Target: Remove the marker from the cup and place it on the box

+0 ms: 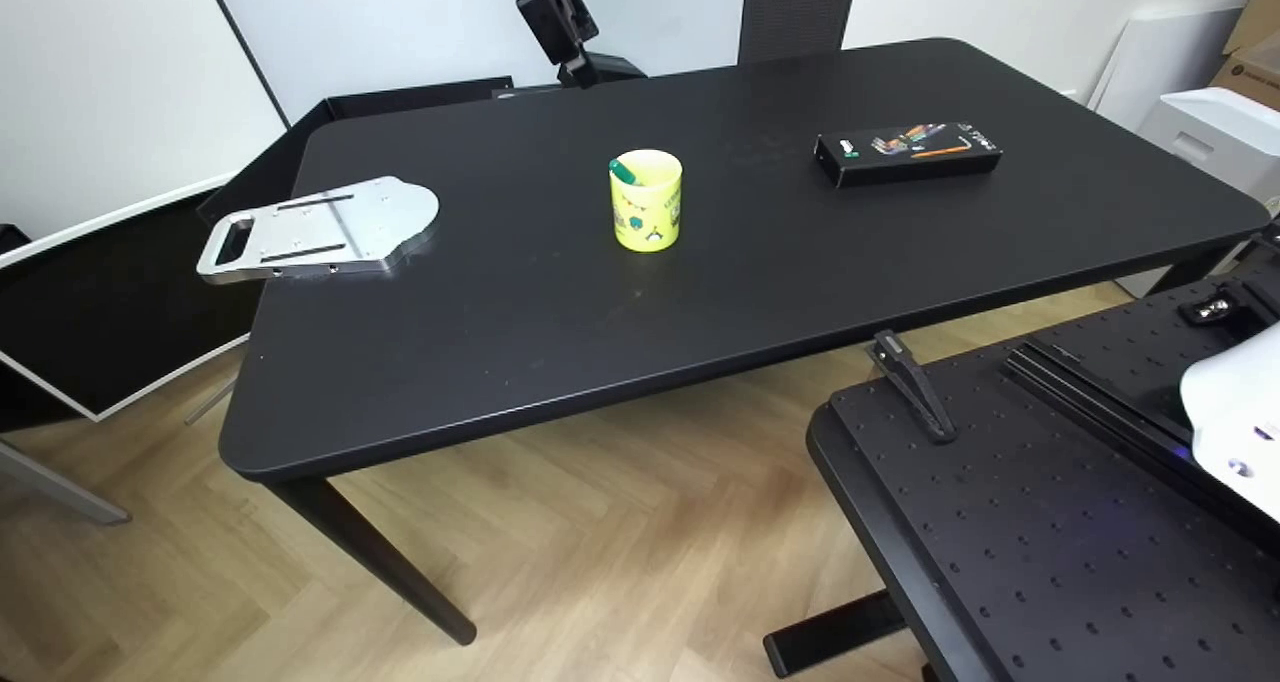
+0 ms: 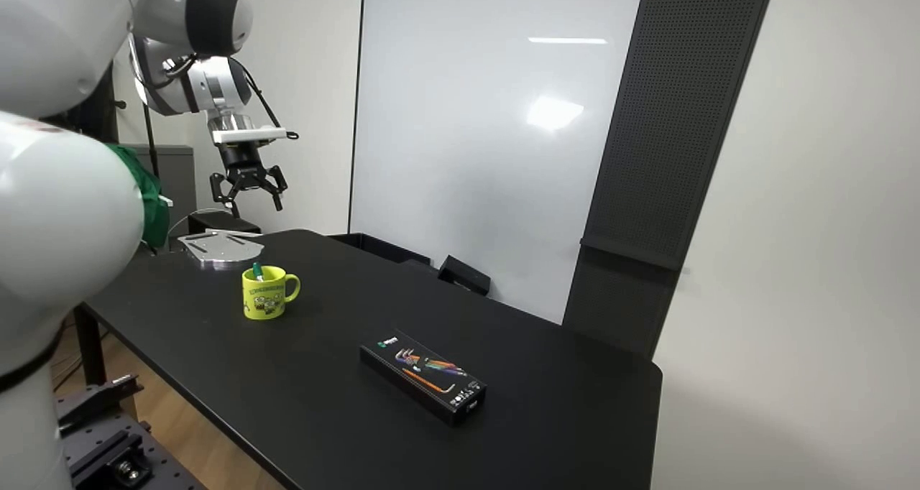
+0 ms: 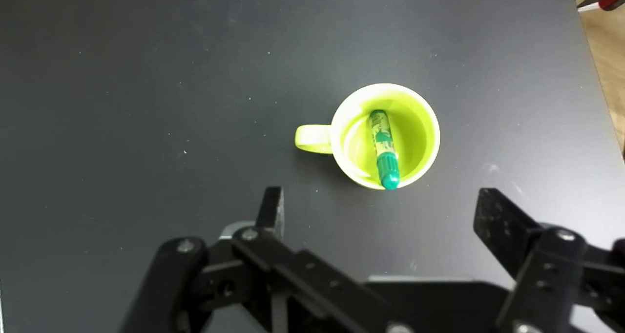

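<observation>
Blurred and cropped by the lower edge of the wrist view, the gripper (image 3: 380,201) is shown with its fingers spread wide, and dark table (image 3: 161,128) is seen between the tips. At the upper edge of an exterior view the gripper (image 1: 574,67) is caught nearly side-on, so its spread cannot be judged there. At the upper left of an exterior view, the fingers of the gripper (image 2: 253,202) are likewise parted, well above the table. Past the tips and apart from them in the wrist view, right of centre, the yellow-green cup (image 3: 425,133) is stood upright, its handle turned to the left. Inside it the green marker (image 3: 384,147) is leaned at a tilt, its ribbed end propped at the lower rim. In both exterior views most of the marker is hidden by the cup's wall. Well apart from the cup, the black box (image 1: 910,157) is placed at the upper right of an exterior view, its small print too fine to be read. At the left of that view, a silver plate (image 1: 320,224) is laid partly past the table's edge.
</observation>
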Available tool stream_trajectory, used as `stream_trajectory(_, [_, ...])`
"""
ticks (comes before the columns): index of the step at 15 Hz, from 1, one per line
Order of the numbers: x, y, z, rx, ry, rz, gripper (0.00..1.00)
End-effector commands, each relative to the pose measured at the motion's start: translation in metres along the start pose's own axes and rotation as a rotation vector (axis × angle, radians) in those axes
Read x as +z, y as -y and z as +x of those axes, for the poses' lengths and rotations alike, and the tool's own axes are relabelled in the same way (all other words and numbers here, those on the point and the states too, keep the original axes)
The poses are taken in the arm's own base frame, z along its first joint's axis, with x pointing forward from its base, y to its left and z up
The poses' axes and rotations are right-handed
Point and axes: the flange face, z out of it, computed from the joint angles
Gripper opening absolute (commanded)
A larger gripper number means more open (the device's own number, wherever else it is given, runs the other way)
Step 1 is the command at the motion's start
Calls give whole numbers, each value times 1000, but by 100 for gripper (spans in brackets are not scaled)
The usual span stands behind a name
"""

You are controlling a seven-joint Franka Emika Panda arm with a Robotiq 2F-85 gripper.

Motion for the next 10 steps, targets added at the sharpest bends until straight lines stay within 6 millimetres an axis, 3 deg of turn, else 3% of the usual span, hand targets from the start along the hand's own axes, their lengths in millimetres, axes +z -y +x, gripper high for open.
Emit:
stream_trajectory(1, [-1,-2,1,-1,-1,0,100])
stream_trajectory(5, [-4,-3,1,0,-9,5,100])
stream_trajectory(10, [27,6,27,-34,-26,-5,100])
